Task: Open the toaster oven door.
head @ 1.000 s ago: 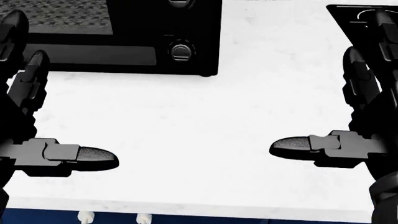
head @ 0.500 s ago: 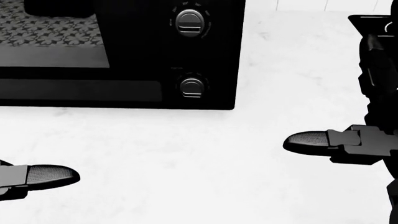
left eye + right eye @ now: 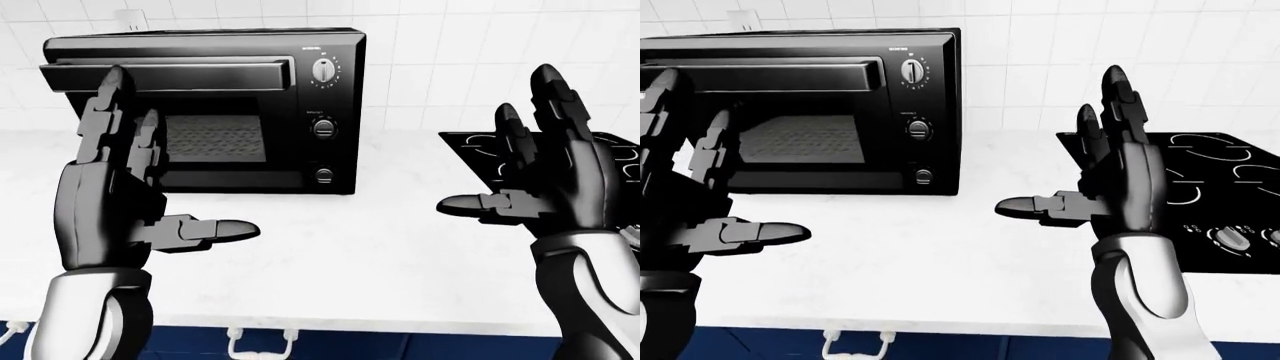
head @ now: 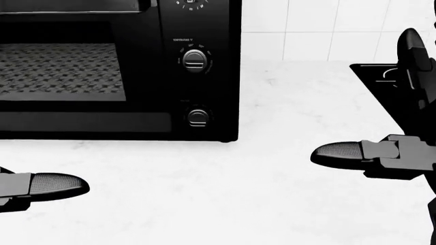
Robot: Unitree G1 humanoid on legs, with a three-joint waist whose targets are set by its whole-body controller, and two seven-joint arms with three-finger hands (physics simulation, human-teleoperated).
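Note:
The black toaster oven (image 3: pixel 300 105) stands on the white counter (image 3: pixel 350 247) against the tiled wall. Its door is shut, with a long handle bar (image 3: pixel 200 75) along the top and a glass window (image 3: pixel 215 139) below. Three knobs (image 3: pixel 322 127) run down its right panel. My left hand (image 3: pixel 170 165) is open, fingers upright, in front of the door's left part and short of touching it. My right hand (image 3: pixel 500 146) is open and empty, to the right of the oven. In the head view only the left thumb (image 4: pixel 54 185), the right thumb (image 4: pixel 341 153) and a fingertip of the right hand show.
A black cooktop (image 3: pixel 1200 172) with knobs (image 3: pixel 1230 238) lies in the counter to the right, behind my right hand. A wall outlet (image 3: pixel 130 16) sits above the oven. Blue cabinet fronts (image 3: pixel 330 346) run below the counter edge.
The head camera has tilted up: the oven sits lower in the head view and shows more of its door and knobs. The left hand's fingers have left that view; only the thumb shows.

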